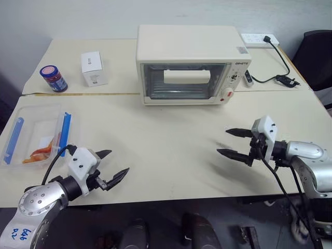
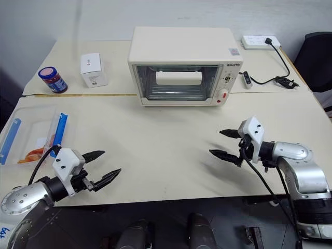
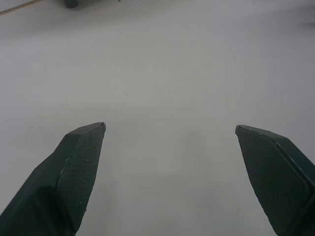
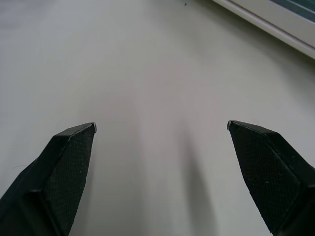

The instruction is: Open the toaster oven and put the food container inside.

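Nearest the camera, both grippers hang over the near part of the worktop [image 1: 171, 150], each with its fingers spread wide and nothing between them. Seen from the head, the left gripper [image 1: 111, 168] sits low at the near left and points inward toward the middle; the right gripper [image 1: 234, 142] sits a little farther in at the near right and points inward too. Both wrist views look along the fingers at bare surface.

At the back, the toaster oven [image 1: 189, 65] stands roughly centred, its glass door shut and facing the robot, the wide bar handle [image 1: 187, 76] running side to side across the upper part of the door. It lies ahead of both grippers, well apart from each; the right one looks somewhat nearer, since it is farther forward and the oven sits slightly to that side.

Over at the left edge lies the food container [image 1: 36, 135], just beyond and outside the left gripper, its long axis running away from the robot, blue clip strips along both long sides. By my reading the left arm is far nearer to it, the right arm well apart.

So the door comes first, and the reach is forward and up to that crosswise handle
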`<state>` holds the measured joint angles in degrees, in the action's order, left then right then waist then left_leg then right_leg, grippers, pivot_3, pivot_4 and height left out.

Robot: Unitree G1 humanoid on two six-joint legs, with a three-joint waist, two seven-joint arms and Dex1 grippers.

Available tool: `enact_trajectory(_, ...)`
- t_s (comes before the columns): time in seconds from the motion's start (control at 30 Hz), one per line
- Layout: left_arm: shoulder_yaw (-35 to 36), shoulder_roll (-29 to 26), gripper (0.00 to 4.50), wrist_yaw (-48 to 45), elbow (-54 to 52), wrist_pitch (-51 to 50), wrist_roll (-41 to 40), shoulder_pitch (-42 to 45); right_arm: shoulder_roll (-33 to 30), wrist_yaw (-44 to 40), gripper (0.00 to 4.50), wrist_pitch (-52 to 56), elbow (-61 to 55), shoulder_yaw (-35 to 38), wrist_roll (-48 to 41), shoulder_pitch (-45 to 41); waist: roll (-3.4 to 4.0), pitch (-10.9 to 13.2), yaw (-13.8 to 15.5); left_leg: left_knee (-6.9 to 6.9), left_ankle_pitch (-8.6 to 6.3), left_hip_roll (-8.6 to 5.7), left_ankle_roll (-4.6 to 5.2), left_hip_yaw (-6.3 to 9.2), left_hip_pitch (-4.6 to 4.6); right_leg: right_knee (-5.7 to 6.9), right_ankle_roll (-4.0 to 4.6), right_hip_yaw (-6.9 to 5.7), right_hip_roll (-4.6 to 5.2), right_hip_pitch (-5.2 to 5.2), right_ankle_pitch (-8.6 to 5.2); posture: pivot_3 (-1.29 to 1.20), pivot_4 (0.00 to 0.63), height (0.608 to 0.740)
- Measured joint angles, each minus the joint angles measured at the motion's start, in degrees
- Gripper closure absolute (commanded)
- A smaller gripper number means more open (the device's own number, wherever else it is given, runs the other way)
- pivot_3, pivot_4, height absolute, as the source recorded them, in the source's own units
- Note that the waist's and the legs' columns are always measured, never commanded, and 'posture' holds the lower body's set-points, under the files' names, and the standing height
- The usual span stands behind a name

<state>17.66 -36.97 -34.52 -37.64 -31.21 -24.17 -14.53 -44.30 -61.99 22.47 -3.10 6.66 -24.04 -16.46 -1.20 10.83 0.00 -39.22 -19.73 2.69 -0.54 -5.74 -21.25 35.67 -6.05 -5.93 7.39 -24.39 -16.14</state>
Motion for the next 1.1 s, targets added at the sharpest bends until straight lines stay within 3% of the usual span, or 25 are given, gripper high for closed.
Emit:
enact_trajectory(0.43, -0.2, 0.7, 0.00, 2.4, 0.1, -2.1, 0.6, 0.2, 0.8, 0.7, 0.03, 1.1, -0.6, -0.1, -0.5, -0.4, 0.00, 0.0, 0.0, 0.00, 0.00, 0.00, 0.00, 0.01, 0.00, 0.10, 0.00, 0.00, 0.00, 0.00, 0.00, 0.00, 0.150, 0.740)
enact_trajectory(0.63, 2.3, 2.8, 0.00, 3.8, -0.5, -5.3, -5.2, 2.7, 2.0, 1.6, 0.03, 4.4, -1.1, -0.1, -2.2, -2.4, 0.00, 0.0, 0.0, -0.03, 0.01, 0.00, -0.01, 0.12, 0.00, 0.17, -0.01, 0.01, 0.00, 0.00, 0.00, 0.00, 0.150, 0.740)
enact_trajectory(0.9, 4.9, -0.2, 0.00, 5.2, -3.0, -14.1, -21.9, 16.9, 8.7, 5.9, 0.03, 9.6, 1.9, -0.2, -6.3, -15.7, 0.00, 0.0, -0.1, -0.05, 0.03, 0.00, -0.06, 0.25, -0.02, 0.25, -0.01, 0.01, -0.03, 0.00, 0.01, 0.00, 0.150, 0.740)
enact_trajectory(1.1, 4.7, -6.8, 0.00, 4.1, -2.4, -16.8, -28.1, 27.4, 14.2, 10.4, 0.03, 6.3, 16.8, -1.9, -2.2, -28.6, 0.00, 0.0, -0.2, -0.03, 0.06, 0.00, -0.10, -0.03, -0.07, 0.25, -0.01, 0.00, -0.09, -0.03, 0.00, 0.00, 0.150, 0.740)
